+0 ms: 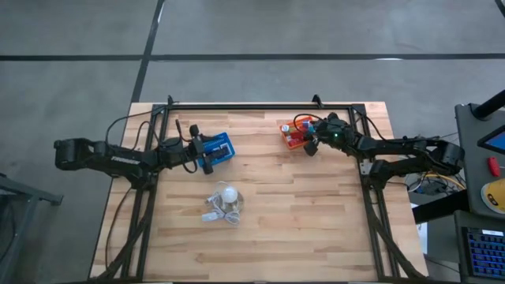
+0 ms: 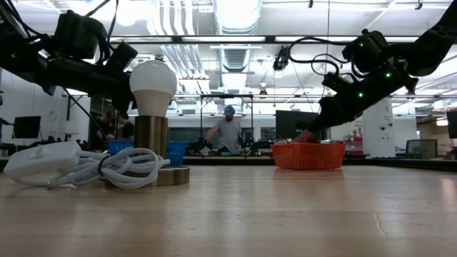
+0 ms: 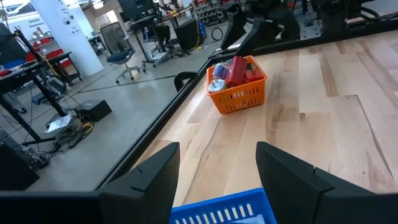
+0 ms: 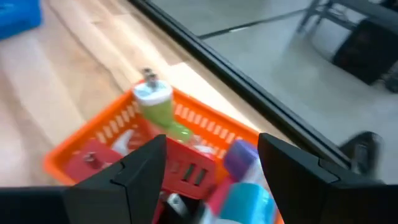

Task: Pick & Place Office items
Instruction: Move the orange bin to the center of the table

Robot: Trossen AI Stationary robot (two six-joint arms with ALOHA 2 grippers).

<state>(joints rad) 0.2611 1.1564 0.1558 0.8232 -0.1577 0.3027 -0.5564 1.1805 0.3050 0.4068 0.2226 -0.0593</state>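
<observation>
Both grippers w/ fingers apart, empty: right gripper (image 4: 211,171) over orange mesh basket (image 4: 87,146), left gripper (image 3: 217,180) over blue basket (image 3: 224,211).

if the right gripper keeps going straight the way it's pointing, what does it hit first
Probably the items piled in the orange basket: the open right gripper points down into it, right above a red piece. Depth is hard to judge.

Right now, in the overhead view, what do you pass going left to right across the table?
Left gripper over the blue basket → white bulb lamp with its cord → orange basket of office items → right gripper, open above that basket.
</observation>
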